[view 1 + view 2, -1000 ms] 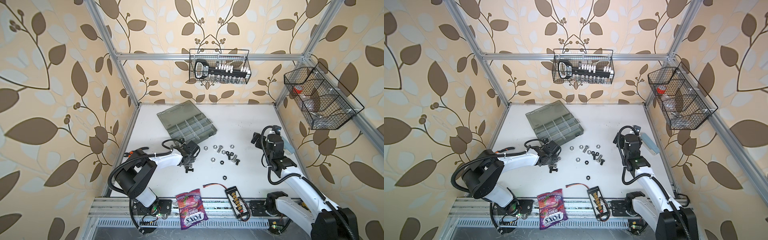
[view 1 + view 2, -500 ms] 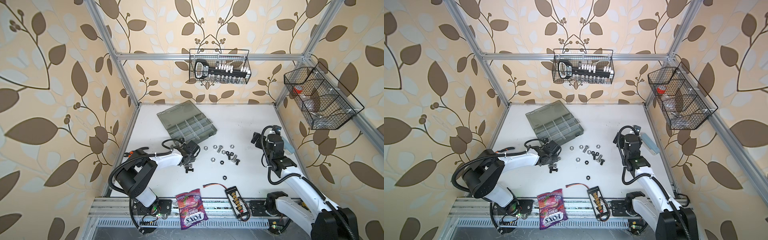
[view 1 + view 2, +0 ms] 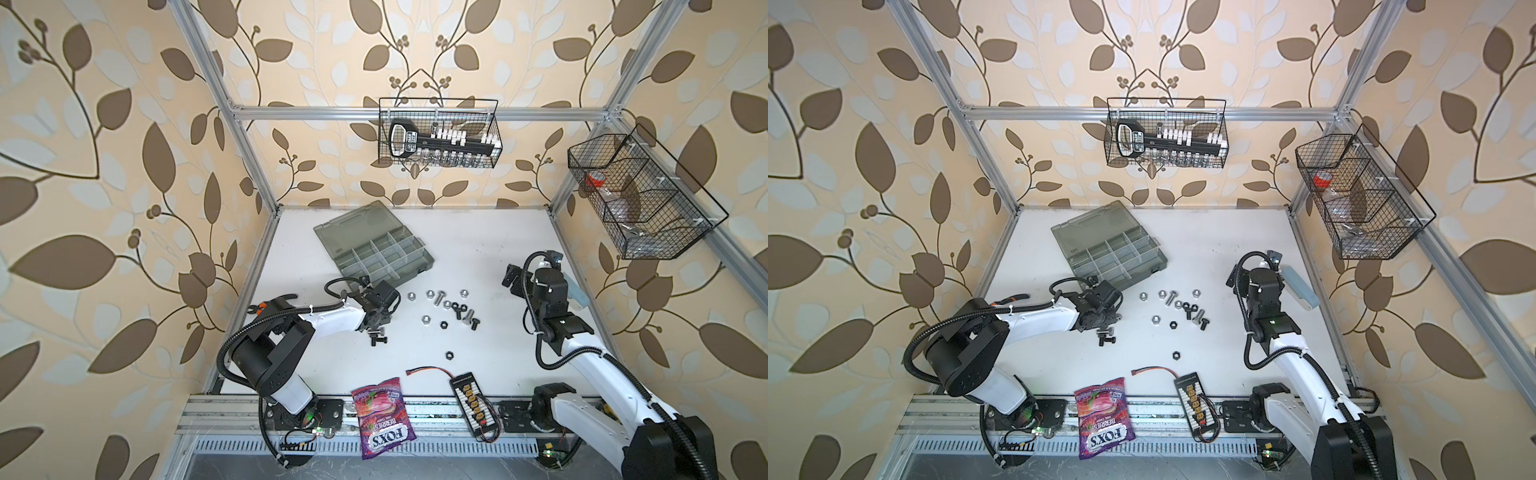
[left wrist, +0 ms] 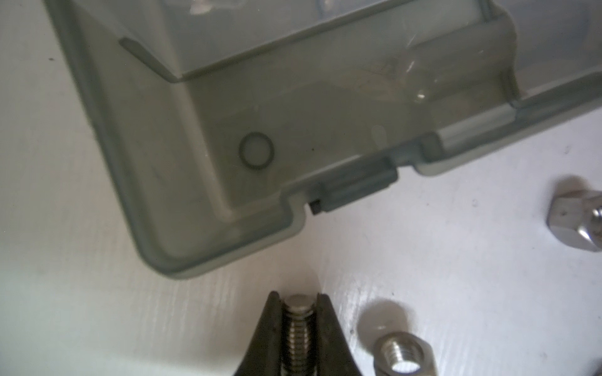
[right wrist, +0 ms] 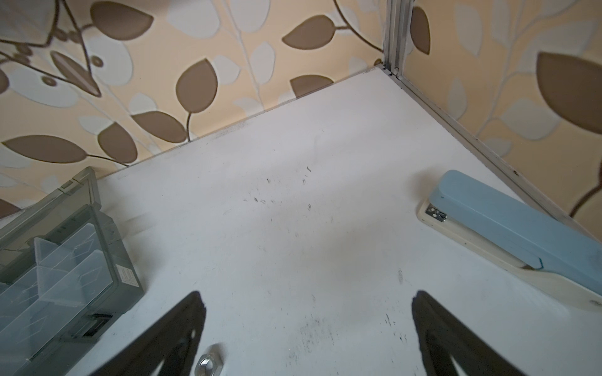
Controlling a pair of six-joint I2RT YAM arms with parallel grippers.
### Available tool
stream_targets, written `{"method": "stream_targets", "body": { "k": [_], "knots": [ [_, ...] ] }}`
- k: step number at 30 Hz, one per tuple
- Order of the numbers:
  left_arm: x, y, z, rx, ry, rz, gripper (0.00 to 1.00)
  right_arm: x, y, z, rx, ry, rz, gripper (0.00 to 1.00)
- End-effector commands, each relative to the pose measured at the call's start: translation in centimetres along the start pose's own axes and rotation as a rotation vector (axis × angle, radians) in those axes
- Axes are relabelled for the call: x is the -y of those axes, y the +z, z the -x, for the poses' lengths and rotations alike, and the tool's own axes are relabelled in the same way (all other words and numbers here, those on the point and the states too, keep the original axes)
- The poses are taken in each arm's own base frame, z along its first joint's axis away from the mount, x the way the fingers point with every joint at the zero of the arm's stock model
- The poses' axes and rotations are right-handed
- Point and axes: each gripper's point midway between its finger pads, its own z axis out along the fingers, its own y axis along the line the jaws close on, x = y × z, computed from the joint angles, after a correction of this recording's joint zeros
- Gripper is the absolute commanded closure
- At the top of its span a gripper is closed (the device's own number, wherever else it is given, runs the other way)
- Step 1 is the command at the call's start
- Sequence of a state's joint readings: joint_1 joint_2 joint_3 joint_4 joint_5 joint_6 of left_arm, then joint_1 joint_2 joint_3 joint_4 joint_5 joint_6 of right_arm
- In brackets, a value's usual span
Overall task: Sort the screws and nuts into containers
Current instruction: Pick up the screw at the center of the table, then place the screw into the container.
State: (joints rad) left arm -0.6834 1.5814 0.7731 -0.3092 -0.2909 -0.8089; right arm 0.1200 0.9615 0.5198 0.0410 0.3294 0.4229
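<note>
My left gripper (image 4: 298,297) is shut on a silver screw (image 4: 298,325); its threaded shaft shows between the fingers and its head is hidden. In both top views this gripper (image 3: 377,326) (image 3: 1105,326) stands by the near corner of the grey-green organizer case (image 3: 428,262) (image 4: 228,146), whose containers (image 3: 382,257) lie open. A black screw (image 3: 377,340) lies just in front of it. Loose silver nuts (image 3: 410,296), black nuts (image 3: 443,324) and screws (image 3: 468,316) are scattered mid-table. My right gripper (image 5: 309,312) (image 3: 512,277) hovers open over bare table, a silver nut (image 5: 210,361) beside one finger.
A blue stapler (image 5: 521,241) (image 3: 575,291) lies along the right wall. A candy bag (image 3: 382,415) and a black connector board with a cable (image 3: 471,395) sit at the front edge. Wire baskets hang on the back wall (image 3: 440,137) and the right wall (image 3: 636,199).
The left gripper's jaws have drawn in onto the silver screw. Neither arm has shifted place, and the loose screws and nuts lie where they were.
</note>
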Motion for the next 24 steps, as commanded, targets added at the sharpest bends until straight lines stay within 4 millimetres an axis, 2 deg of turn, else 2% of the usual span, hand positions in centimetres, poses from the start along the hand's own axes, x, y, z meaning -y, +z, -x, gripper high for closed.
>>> {"method": "stream_targets", "body": {
  "k": [1, 10, 12, 17, 23, 24],
  "knots": [
    [1.6, -1.1, 0.8, 0.023, 0.063, -0.037, 1.0, -0.1, -0.3, 0.6, 0.024, 0.016, 0.006, 0.01],
    [4.5, -5.6, 3.7, 0.132, 0.208, -0.158, 1.0, -0.2, -0.3, 0.7, 0.027, 0.018, 0.009, 0.0],
    [5.1, -7.6, 5.0, 0.178, 0.214, -0.198, 1.0, -0.2, -0.3, 0.6, 0.027, 0.018, 0.008, 0.0],
    [6.3, -10.2, 7.5, 0.249, 0.257, -0.22, 1.0, -0.2, -0.3, 0.6, 0.026, 0.02, 0.011, 0.0],
    [6.7, -11.1, 12.1, 0.316, 0.295, -0.2, 1.0, -0.3, -0.2, 0.5, 0.022, 0.017, 0.016, 0.0],
    [6.8, -10.1, 12.6, 0.304, 0.297, -0.198, 1.0, -0.3, -0.2, 0.5, 0.021, 0.018, 0.016, 0.0]
  ]
}}
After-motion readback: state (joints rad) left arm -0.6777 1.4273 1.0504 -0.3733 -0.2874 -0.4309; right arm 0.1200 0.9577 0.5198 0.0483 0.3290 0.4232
